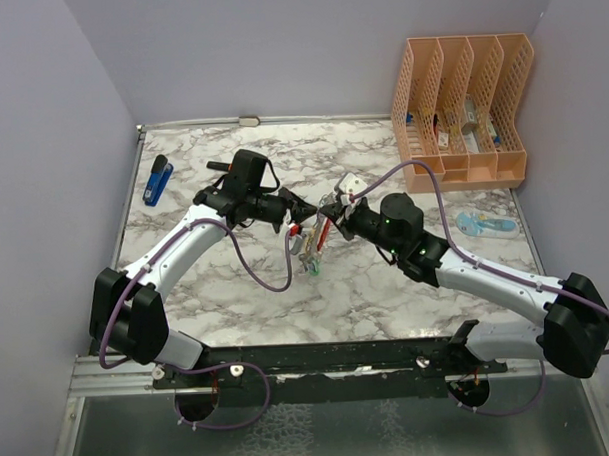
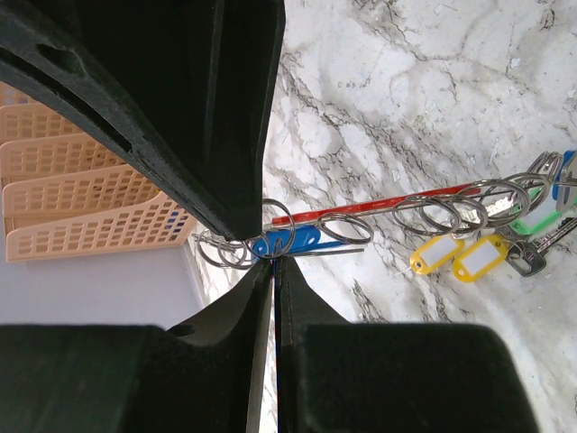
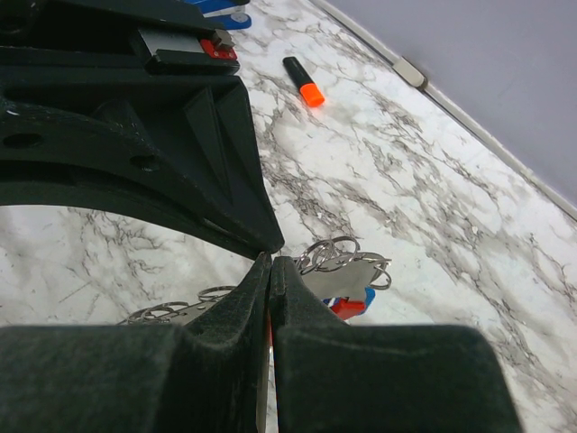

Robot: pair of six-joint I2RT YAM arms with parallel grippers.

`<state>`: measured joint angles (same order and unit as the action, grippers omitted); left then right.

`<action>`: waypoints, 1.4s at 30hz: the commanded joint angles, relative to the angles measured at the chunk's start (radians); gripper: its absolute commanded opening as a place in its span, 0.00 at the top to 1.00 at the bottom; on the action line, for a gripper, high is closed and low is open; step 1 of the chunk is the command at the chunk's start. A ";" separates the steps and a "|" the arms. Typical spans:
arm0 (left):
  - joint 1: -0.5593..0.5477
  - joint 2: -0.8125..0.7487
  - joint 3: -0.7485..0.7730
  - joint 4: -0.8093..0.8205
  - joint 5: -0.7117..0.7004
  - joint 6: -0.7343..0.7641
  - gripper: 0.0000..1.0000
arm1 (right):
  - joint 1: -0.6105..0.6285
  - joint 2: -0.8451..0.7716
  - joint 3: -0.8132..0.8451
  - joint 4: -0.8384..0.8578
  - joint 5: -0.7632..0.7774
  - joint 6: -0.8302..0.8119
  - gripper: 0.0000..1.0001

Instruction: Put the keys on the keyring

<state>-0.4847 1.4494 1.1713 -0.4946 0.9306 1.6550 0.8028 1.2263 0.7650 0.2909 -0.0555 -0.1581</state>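
Observation:
The keyring point(image 1: 322, 230) hangs above the marble table between both grippers, and its red side point(image 2: 379, 203) carries several steel split rings. Yellow keys point(image 2: 435, 253) and a green key point(image 2: 539, 221) dangle from its far end, seen from above as a bunch point(image 1: 308, 260). My left gripper point(image 1: 292, 214) point(image 2: 273, 260) has its jaws almost together, with the blue key point(image 2: 290, 242) at their tips. My right gripper point(image 1: 334, 215) point(image 3: 270, 257) is shut on the keyring, whose silver-grey side point(image 3: 352, 278) and a bit of red show just beyond the fingertips.
An orange file organizer point(image 1: 461, 112) point(image 2: 81, 198) stands at the back right. A blue stapler point(image 1: 159, 180) lies at the back left and an orange marker point(image 3: 305, 83) lies on the table behind the left arm. A light-blue object point(image 1: 484, 223) rests at the right edge.

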 commanded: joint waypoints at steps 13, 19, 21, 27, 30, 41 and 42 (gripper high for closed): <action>-0.008 -0.024 0.010 -0.059 0.036 0.006 0.87 | -0.004 0.007 0.018 0.008 0.064 0.005 0.99; -0.008 -0.024 0.016 -0.065 0.020 -0.001 0.73 | -0.004 0.012 0.021 0.010 0.074 0.008 0.99; -0.007 -0.024 0.019 -0.057 0.016 -0.011 0.70 | -0.004 0.013 0.022 0.010 0.074 0.008 0.99; -0.008 -0.023 0.026 0.001 0.012 -0.107 0.63 | -0.004 0.015 0.024 0.006 0.079 0.006 0.99; -0.008 -0.013 0.048 0.042 0.025 -0.204 0.58 | -0.004 0.017 0.029 0.008 0.086 0.002 0.99; -0.011 0.018 0.085 0.183 -0.009 -0.611 0.51 | -0.004 0.026 0.041 0.017 0.100 0.002 0.99; -0.012 0.017 0.081 0.188 -0.009 -0.627 0.50 | -0.004 0.026 0.042 0.016 0.103 0.002 0.99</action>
<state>-0.4870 1.4578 1.2522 -0.3538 0.9253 1.1790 0.8032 1.2499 0.7658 0.2817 0.0135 -0.1585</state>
